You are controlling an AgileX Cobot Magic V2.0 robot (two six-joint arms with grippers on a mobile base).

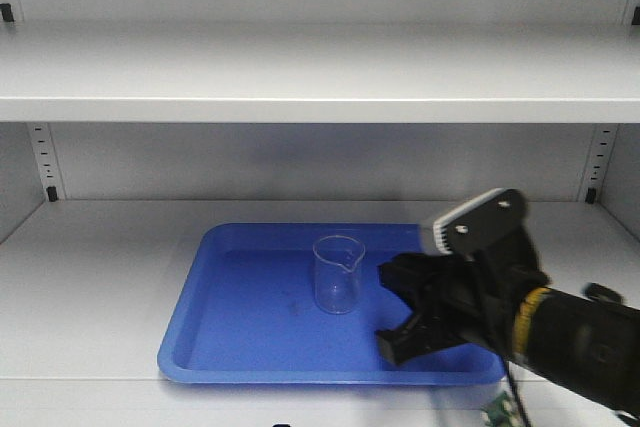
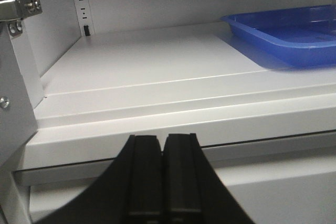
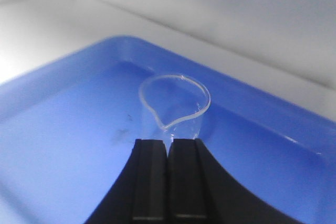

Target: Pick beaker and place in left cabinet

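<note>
A small clear glass beaker (image 1: 338,275) with a pour spout stands upright on a blue tray (image 1: 230,347) on the lower shelf of the pale grey left cabinet (image 1: 100,277). In the right wrist view the beaker (image 3: 176,106) sits just beyond my right gripper (image 3: 168,142), spout towards the tips. The jaws are shut with nothing between them. From the front, my right gripper (image 1: 383,305) is over the tray's right part, right of the beaker and apart from it. My left gripper (image 2: 163,137) is shut and empty, low before the shelf's front edge (image 2: 157,124).
An upper shelf (image 1: 300,77) spans the cabinet above the tray. Slotted peg strips (image 1: 42,162) run up the back corners. A metal door hinge (image 2: 18,9) and a side panel stand at the left. The tray (image 2: 283,35) lies to the right of the left gripper.
</note>
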